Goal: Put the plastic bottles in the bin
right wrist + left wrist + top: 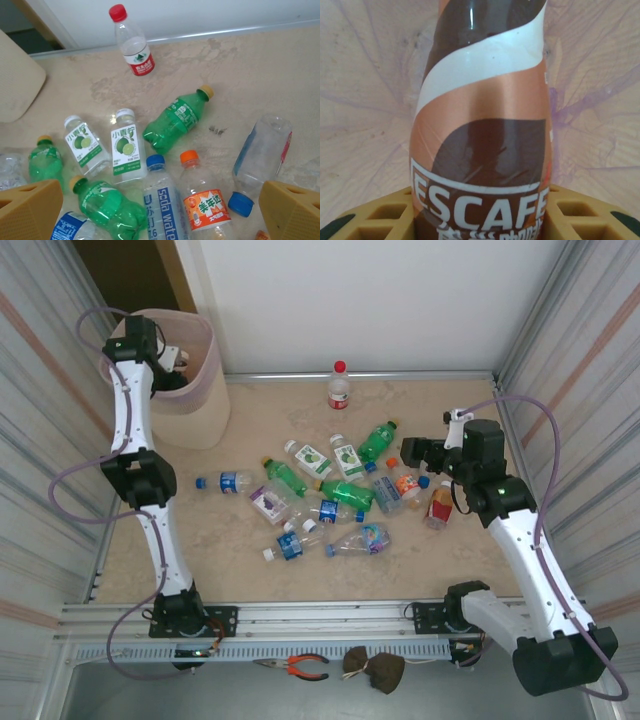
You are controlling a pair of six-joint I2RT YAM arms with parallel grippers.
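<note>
Left gripper [170, 360] hangs over the mouth of the bin [200, 415], which stands at the table's [240, 530] far left corner. Its yellow fingers [385, 215] are opening to release a brown-and-copper Nescafé bottle [480, 125], with the bin's pinkish inner wall behind it.

Right gripper [412, 453]: jaws spread wide, nothing between them, hovering above the right side of the bottle scatter at mid-table.

Below it lie a Soda Water bottle [162, 200] with a blue cap, an orange-capped bottle [202, 200] just beside it, a green bottle [175, 120] with a yellow cap, and two lime-label bottles [126, 147] side by side.

A red-capped clear bottle [339, 386] stands upright near the far wall, apart from the rest.
</note>
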